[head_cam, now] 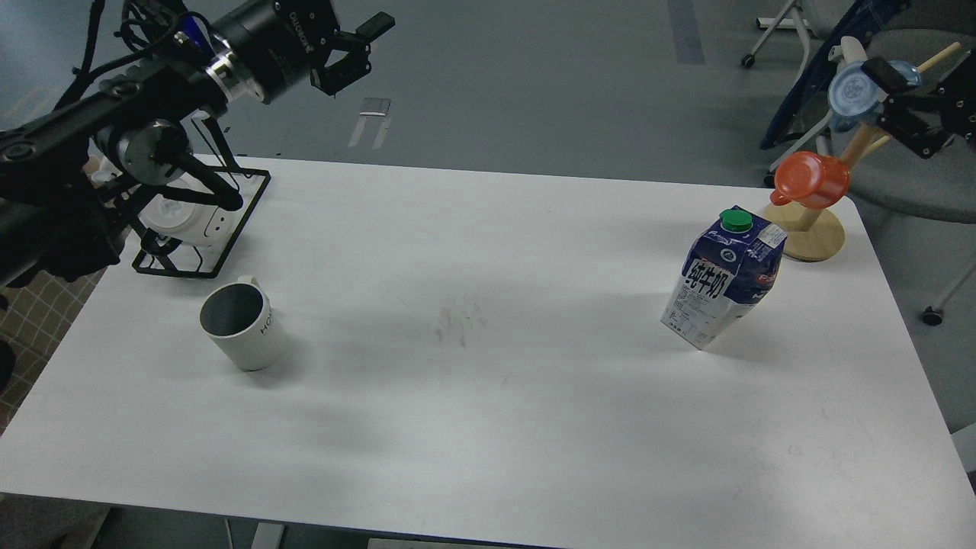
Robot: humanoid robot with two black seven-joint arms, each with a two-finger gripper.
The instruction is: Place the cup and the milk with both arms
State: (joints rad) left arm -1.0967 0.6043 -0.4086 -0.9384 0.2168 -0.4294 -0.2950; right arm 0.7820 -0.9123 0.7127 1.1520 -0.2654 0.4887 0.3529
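Note:
The cup [242, 326], white and smooth with a dark grey inside, stands upright on the left part of the white table [488, 396]. The milk [724, 278], a blue and white carton with a green cap, stands upright at the right. My left gripper [352, 47] hangs open and empty high above the table's far left edge, well away from the cup. My right gripper [900, 107] is at the far right, beyond the table, raised beside the wooden cup stand. Its fingers are spread open, with nothing held between them.
A black wire rack [229, 229] holding white mugs sits at the back left, just behind the cup. A wooden cup stand [816, 236] with an orange cup [812, 179] and a blue cup [852, 95] stands behind the milk. Chairs lie beyond the right edge.

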